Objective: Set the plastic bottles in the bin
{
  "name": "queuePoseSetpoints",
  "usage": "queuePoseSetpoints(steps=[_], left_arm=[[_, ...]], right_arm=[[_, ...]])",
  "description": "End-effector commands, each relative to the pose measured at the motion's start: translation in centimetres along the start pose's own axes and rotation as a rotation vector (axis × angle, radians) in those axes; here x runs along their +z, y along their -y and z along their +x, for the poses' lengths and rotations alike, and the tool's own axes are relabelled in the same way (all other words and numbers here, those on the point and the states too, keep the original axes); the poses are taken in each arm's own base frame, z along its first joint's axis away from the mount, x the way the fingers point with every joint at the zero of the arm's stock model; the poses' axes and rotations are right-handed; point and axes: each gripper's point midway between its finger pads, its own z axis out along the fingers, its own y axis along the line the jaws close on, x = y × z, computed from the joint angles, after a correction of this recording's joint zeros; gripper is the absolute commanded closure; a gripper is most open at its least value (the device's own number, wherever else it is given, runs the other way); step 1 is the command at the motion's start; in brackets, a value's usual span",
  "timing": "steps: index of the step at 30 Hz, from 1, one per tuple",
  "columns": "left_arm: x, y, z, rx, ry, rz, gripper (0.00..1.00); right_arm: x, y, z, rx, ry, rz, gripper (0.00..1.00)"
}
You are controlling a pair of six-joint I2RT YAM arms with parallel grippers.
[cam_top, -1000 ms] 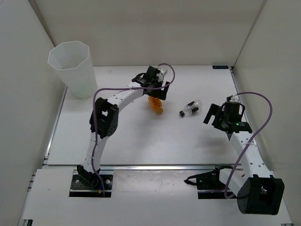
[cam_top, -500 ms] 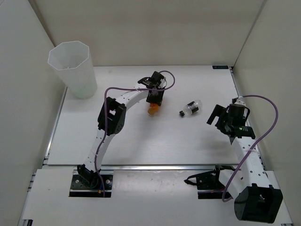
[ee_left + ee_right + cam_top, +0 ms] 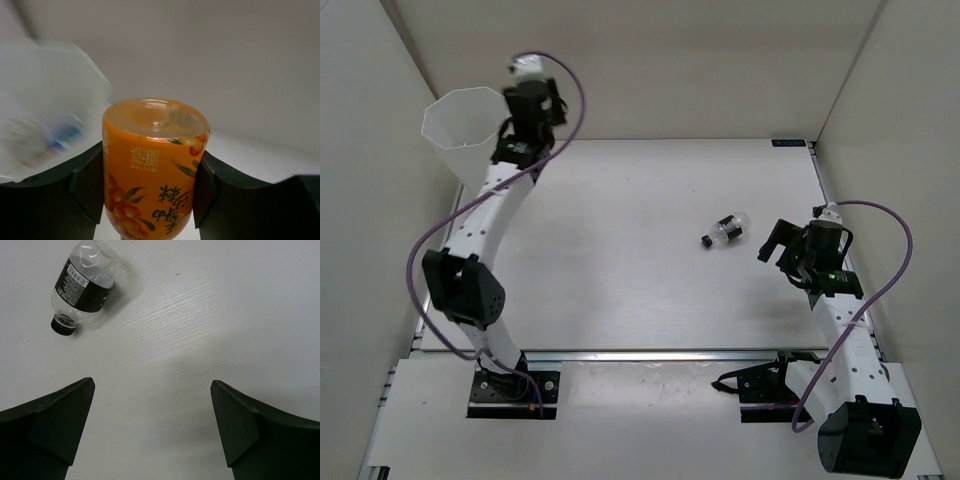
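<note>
Left gripper (image 3: 150, 192) pinched the orange bottle (image 3: 155, 145), bin (image 3: 45, 105) blurry left of it; right gripper (image 3: 152, 425) gaped, black-label bottle (image 3: 82, 282) ahead-left.

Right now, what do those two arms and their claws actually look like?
The left arm and right arm are slim white links joined by chunky black joints, and each is bolted to a black base plate. A thin purple cable loops loosely beside each arm. The left gripper and right gripper each have two broad, matte black fingers with angled tips.
</note>
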Motion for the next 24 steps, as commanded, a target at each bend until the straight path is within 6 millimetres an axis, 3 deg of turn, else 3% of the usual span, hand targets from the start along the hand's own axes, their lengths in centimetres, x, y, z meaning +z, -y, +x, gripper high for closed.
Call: queuePoseSetpoints(steps=[1,3,7,10,13,16,19,24], left_arm=[[-3.2,-9.1,-10.4,-0.067,0.382,-0.393,0.63],[-4.3,-12.7,-12.2,-0.134,0.518,-0.568,0.68],[-3.1,-19.1,-11.7,-0.247,0.608,-0.764,0.68],[-1.7,-21.2,-11.2,-0.295,0.616,-0.777,0.64],[-0.7,-21.6,-10.7,-0.285,0.624,-0.779,0.67],[-1.0,-21.6,-10.8,-0.277,0.645,-0.806,0.63],[-1.1,-21.1,-10.5,-0.270,0.644,-0.810,0.47],[-0.5,-21.1,-10.7,-0.271,0.638,-0.785,0.51]], right_arm=[[0.3,-1.2,-1.7,-0.009,0.047,-0.046,0.01],[0.8,-1.2,-1.6,-0.017,0.032,-0.039,0.01],[1.0,-1.7,-2.2,-0.008,0.035,-0.048,0.01],[0.9,-1.9,-3.3,0.004,0.049,-0.044,0.01],[1.0,-1.8,-4.0,0.011,0.046,-0.041,0.01],[1.2,-2.2,-4.0,-0.004,0.030,-0.039,0.00],[1.1,-2.7,-4.2,-0.009,0.024,-0.050,0.01],[1.1,-2.8,-3.3,-0.027,0.000,-0.056,0.01]])
